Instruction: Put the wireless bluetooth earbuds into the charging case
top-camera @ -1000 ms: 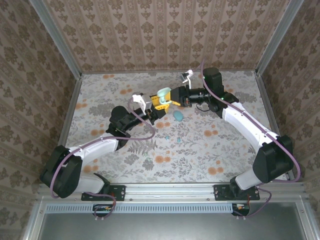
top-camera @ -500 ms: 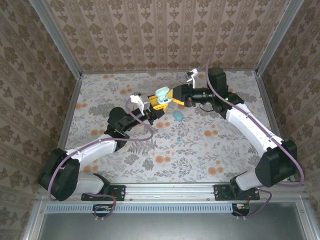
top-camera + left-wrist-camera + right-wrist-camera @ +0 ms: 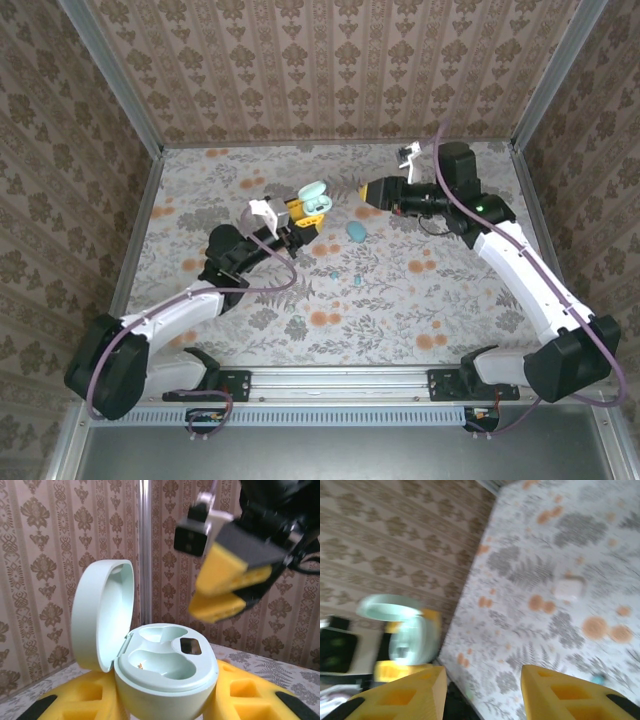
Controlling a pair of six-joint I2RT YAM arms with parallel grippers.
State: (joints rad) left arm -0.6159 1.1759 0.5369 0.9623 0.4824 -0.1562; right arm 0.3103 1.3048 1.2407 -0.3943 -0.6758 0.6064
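Note:
A mint-green charging case (image 3: 167, 667) stands upright with my left gripper (image 3: 167, 702) shut on its base, yellow fingers on either side. Its lid (image 3: 102, 615) is hinged open to the left, and both inner wells look empty. From above, the case (image 3: 314, 199) sits in the left gripper (image 3: 303, 212) above the table's middle. My right gripper (image 3: 368, 191) hangs to the case's right, apart from it. Seen from the right wrist, that gripper (image 3: 482, 692) is open with nothing between its fingers. Tiny teal earbuds (image 3: 335, 272) (image 3: 357, 277) lie loose on the table.
A closed teal case (image 3: 356, 231) lies on the floral table between the grippers. A small white case (image 3: 570, 587) rests farther off on the table. Patterned walls (image 3: 330, 70) and metal corner posts enclose the table on three sides.
The right gripper has pulled back to the right, away from the mint case it was against. The left gripper has shifted slightly left and nearer with the case.

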